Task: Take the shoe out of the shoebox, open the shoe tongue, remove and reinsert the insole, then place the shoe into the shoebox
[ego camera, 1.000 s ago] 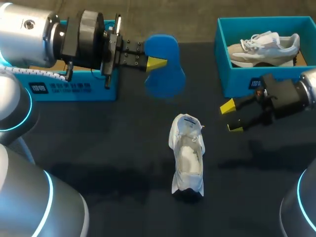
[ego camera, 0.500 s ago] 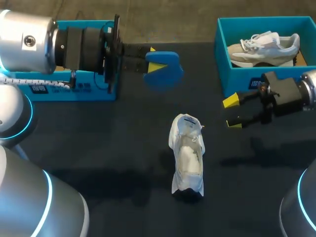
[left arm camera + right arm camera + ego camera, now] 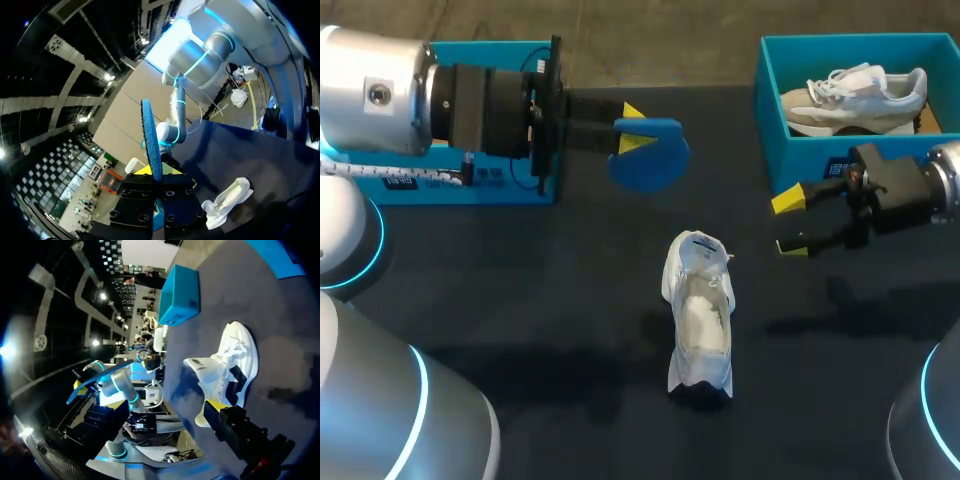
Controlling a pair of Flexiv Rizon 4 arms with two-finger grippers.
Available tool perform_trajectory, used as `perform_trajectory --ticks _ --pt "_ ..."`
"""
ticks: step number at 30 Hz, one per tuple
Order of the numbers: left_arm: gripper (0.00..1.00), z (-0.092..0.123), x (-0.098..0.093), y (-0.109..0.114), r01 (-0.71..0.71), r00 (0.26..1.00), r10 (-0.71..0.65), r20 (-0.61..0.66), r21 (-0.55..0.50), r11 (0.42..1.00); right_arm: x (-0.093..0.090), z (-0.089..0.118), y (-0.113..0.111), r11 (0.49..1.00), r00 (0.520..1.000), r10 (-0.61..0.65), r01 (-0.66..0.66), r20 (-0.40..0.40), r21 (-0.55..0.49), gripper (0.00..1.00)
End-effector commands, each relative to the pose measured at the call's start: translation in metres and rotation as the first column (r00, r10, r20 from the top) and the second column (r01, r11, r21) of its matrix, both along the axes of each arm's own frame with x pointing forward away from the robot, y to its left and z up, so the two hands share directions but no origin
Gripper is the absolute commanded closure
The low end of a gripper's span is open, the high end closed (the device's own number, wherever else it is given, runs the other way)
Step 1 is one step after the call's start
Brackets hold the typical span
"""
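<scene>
Left pincer (image 3: 635,128): clamped from both sides on the blue insole (image 3: 655,160), yellow tips pressed to its two faces. Insole sticking out ahead of the fingers, seen edge-on from that wrist.

Right pincer (image 3: 788,224): spread wide, nothing between the tips.

White shoe (image 3: 700,320): on the dark worktop (image 3: 540,290), apart from both pincers, lower than the left one and off to its side, ahead of the right one's fingers. Tongue pulled up, opening exposed.

Teal shoebox (image 3: 800,165): just behind the right pincer, a second shoe (image 3: 855,98) lying inside. Another teal box (image 3: 470,182): back beside the left pincer's wrist.
</scene>
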State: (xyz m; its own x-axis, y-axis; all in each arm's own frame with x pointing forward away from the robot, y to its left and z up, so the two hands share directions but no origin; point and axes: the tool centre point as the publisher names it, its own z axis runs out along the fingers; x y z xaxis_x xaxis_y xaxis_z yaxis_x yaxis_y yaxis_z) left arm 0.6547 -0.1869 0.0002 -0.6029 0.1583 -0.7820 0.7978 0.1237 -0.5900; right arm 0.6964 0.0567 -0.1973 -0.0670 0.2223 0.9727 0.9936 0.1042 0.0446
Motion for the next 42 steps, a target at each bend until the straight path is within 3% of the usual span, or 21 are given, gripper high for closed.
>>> perform_trajectory --ticks 1,7,13,15,42 --pt "1.0 -0.018 0.003 -0.008 0.05 0.964 -0.044 0.262 -0.018 0.999 0.006 -0.001 0.0 0.999 1.0 0.0 0.0 -0.009 0.038 0.0" --pt "1.0 -0.039 0.008 -0.008 0.043 0.886 -0.046 0.461 0.018 0.999 0.009 0.008 -0.002 0.995 1.0 -0.009 0.01 -0.013 0.1 0.0" --pt "1.0 -0.052 0.014 -0.006 0.073 0.818 -0.046 0.573 -0.023 0.997 0.011 0.015 -0.002 0.989 1.0 -0.004 0.005 -0.012 0.151 0.0" --pt "1.0 -0.058 0.016 -0.007 0.062 0.794 -0.057 0.605 0.013 0.998 0.012 0.017 -0.002 0.985 1.0 -0.006 0.007 -0.009 0.17 0.0" --pt "1.0 -0.058 0.016 -0.007 0.062 0.794 -0.057 0.605 0.013 0.998 0.013 0.018 -0.001 0.986 1.0 -0.018 0.018 -0.003 0.168 0.0"
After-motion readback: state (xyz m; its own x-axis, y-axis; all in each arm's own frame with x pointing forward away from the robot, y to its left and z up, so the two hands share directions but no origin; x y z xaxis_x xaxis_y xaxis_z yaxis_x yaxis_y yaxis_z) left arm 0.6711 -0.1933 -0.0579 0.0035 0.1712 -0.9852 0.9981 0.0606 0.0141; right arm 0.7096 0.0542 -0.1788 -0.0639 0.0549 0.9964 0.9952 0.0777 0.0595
